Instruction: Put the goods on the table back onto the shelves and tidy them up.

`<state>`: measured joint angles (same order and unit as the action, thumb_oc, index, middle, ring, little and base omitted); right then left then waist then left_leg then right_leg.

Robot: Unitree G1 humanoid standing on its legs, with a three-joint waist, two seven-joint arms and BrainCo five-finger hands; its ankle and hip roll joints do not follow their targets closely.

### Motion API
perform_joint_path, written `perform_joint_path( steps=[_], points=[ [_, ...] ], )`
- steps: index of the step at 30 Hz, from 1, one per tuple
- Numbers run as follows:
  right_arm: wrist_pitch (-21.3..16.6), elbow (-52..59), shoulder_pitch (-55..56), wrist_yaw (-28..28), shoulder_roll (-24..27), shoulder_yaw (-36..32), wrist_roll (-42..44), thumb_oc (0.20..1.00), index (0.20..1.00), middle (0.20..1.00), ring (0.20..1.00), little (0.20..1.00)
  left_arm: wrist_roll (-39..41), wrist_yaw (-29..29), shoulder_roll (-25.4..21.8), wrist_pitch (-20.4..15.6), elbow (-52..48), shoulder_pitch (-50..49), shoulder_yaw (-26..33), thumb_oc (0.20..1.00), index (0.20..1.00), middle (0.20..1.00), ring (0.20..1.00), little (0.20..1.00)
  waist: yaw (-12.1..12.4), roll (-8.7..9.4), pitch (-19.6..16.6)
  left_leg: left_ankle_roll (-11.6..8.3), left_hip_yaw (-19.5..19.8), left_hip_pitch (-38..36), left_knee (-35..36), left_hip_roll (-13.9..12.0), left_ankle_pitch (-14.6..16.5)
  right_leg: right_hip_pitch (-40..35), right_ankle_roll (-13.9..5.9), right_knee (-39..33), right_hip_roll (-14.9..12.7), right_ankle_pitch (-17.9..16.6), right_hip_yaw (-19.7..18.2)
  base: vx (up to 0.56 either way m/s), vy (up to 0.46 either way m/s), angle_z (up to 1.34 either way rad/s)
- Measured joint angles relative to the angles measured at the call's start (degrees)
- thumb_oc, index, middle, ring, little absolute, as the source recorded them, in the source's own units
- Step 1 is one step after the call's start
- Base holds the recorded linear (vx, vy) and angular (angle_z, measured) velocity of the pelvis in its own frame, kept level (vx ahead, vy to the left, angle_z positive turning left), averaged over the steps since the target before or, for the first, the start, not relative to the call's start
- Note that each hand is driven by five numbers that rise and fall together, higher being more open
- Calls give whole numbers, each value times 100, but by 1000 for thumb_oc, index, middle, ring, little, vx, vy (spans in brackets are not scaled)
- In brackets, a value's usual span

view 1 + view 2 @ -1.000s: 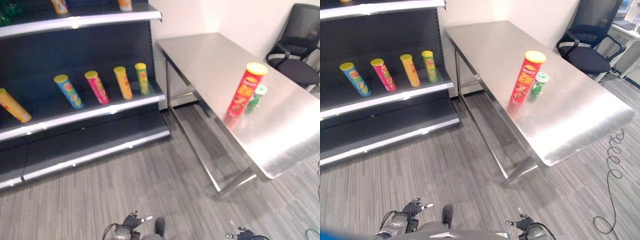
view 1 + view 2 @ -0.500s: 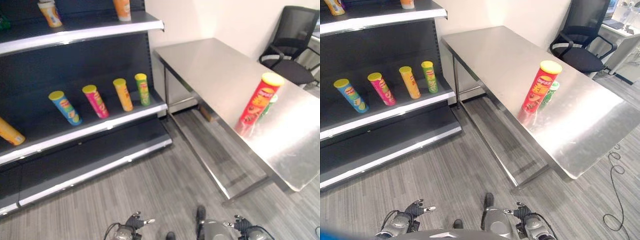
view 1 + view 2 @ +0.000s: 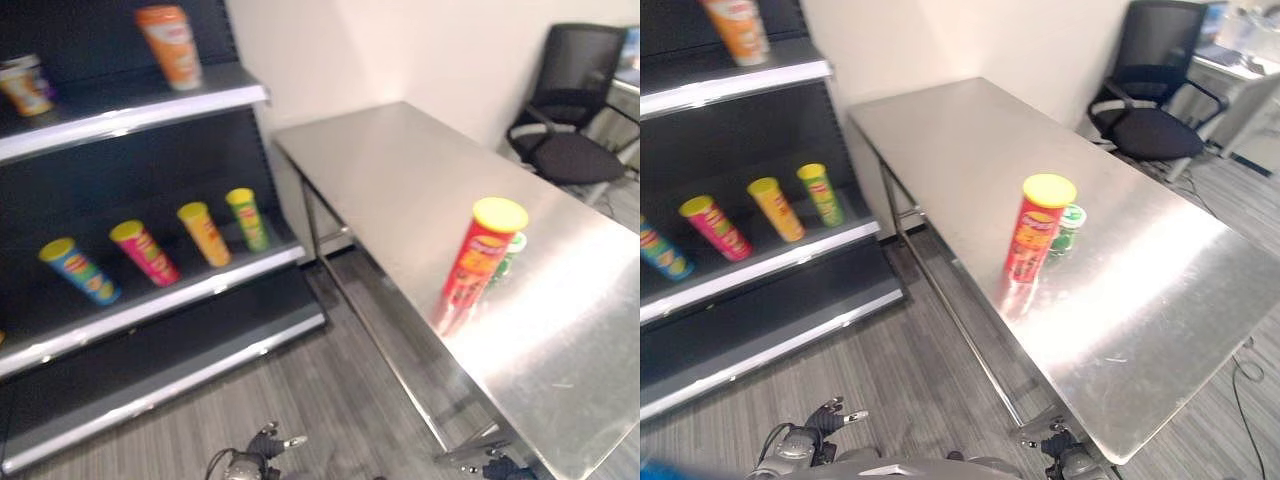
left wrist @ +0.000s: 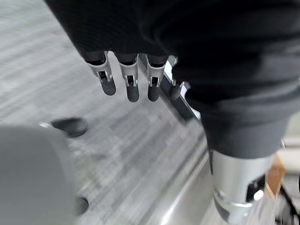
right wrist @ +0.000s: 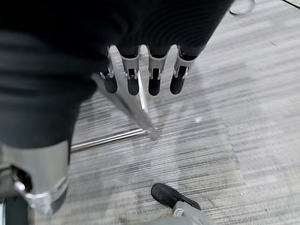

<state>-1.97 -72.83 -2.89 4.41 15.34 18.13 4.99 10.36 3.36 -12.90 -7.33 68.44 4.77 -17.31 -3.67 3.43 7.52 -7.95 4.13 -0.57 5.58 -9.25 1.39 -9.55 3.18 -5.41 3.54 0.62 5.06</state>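
- Dark shelving (image 3: 150, 310) stands at the left; an orange canister (image 3: 170, 45) and a shorter one (image 3: 25, 85) sit on the upper shelf; on the shelf below, four tubes lean in a row: blue (image 3: 80, 270), pink (image 3: 145, 253), yellow (image 3: 205, 233), green (image 3: 248, 218).
- Low at the left, the left hand (image 4: 129, 82) hangs over the grey striped floor (image 3: 920, 390), its fingers straight and relaxed, holding nothing.
- Steel table (image 3: 940, 140) runs from beside the shelving toward the right; a red tube with a yellow lid (image 3: 1037, 228) stands upright on it, with a small green can (image 3: 1068, 228) just beside it on its far right side.
- Low at the right by the table's leg, the right hand (image 5: 140, 75) hangs with straight, loose fingers, empty.
- Black office chair (image 3: 1150, 90) stands beyond the table's far right corner.
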Motion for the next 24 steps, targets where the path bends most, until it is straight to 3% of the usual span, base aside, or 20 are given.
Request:
perform_joint_path(
  steps=[4,6,8,10,13,17,18,24],
  points=[
    [9,41,130,0,26,-158,-2,1000,1000,1000,1000,1000,-40,4,-1,-3,-36,37,-28,1000,1000,1000,1000,1000,-141,17,-47,158,-418,-334,12,173,-227,-119,-108,-8,-38,92,-145,48,192,-52],
    [55,-5,183,-4,56,-224,-4,1000,1000,1000,1000,1000,-45,1,12,-9,-15,78,-23,1000,1000,1000,1000,1000,-282,-126,-82,399,-592,-480,10,224,-456,-100,-159,-6,-39,125,-205,43,144,-13],
    [78,-22,328,-22,-38,-252,-4,1000,1000,1000,1000,1000,-45,2,-12,-9,-14,155,-27,1000,1000,1000,1000,1000,-369,-108,-79,360,-606,-503,-21,370,-421,-47,-291,64,-184,108,-181,57,207,7],
    [70,-22,325,-58,-78,-495,-4,1000,1000,1000,1000,1000,-46,-1,-11,3,4,130,-35,1000,1000,1000,1000,1000,-370,-174,-42,502,-710,-540,-19,462,-313,49,-458,271,-317,222,-253,32,130,-18],
    [90,-237,306,-98,-57,-900,-1,1000,1000,1000,1000,1000,-67,0,-53,4,70,113,-61,1000,1000,1000,1000,1000,-376,-274,-23,639,-855,-548,9,701,-208,118,-698,346,-678,378,-189,53,91,-30],
    [154,-479,651,-164,66,-1510,105,1000,1000,1000,1000,1000,-234,-26,-146,13,225,95,-81,1000,1000,1000,1000,1000,-397,-242,-70,734,-957,-530,14,837,-141,252,-1027,343,-1185,305,-134,26,46,-15],
    [167,-536,810,-193,309,-1962,352,1000,1000,1000,1000,1000,-260,-53,-169,13,218,50,-80,1000,1000,1000,1000,1000,-430,-217,-76,745,-960,-527,15,841,-152,244,-1145,294,-1229,246,-118,17,35,-7],
    [270,-969,1219,-217,2044,-3128,1027,1000,1000,1000,1000,1000,-270,-211,-137,-3,145,-44,-69,1000,1000,1000,1000,1000,-599,-237,-195,679,-972,-459,14,779,-193,116,-1092,-10,-1133,67,-76,10,4,0]
  ],
)
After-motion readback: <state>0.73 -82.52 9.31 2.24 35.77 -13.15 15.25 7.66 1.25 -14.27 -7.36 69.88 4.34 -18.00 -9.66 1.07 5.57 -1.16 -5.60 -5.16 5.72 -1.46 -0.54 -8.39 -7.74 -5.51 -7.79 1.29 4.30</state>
